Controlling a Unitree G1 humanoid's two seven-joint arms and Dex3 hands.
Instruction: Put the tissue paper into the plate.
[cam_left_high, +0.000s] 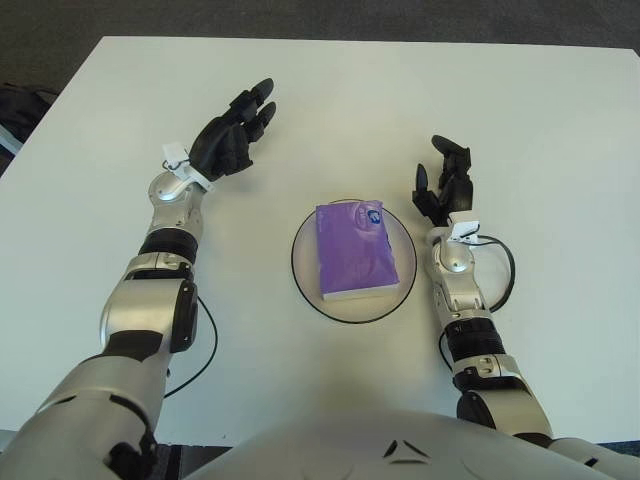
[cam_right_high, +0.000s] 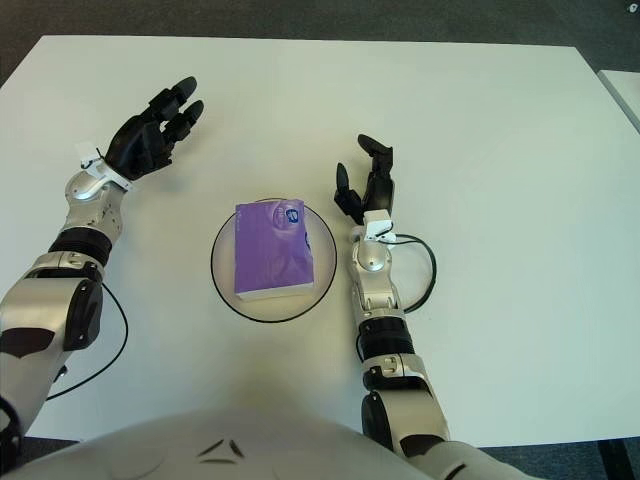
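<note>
Tissue paper (cam_left_high: 354, 249), a purple pack, lies flat inside the plate (cam_left_high: 305, 281) on the white table (cam_left_high: 560, 120). The right hand (cam_left_high: 445, 184) shows just right of the plate's rim, its fingers loosely extended and released, holding nothing, the pack down and to their left. The left hand (cam_left_high: 229, 140) is raised well up and left of the plate, fingers spread, grasping nothing.

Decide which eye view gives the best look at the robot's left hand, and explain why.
The left eye view is best: the black three-fingered left hand shows well inside the picture, open above the white table, left of the purple tissue packet. The right eye view shows the same hand whole too, only nearer its left edge.
</note>
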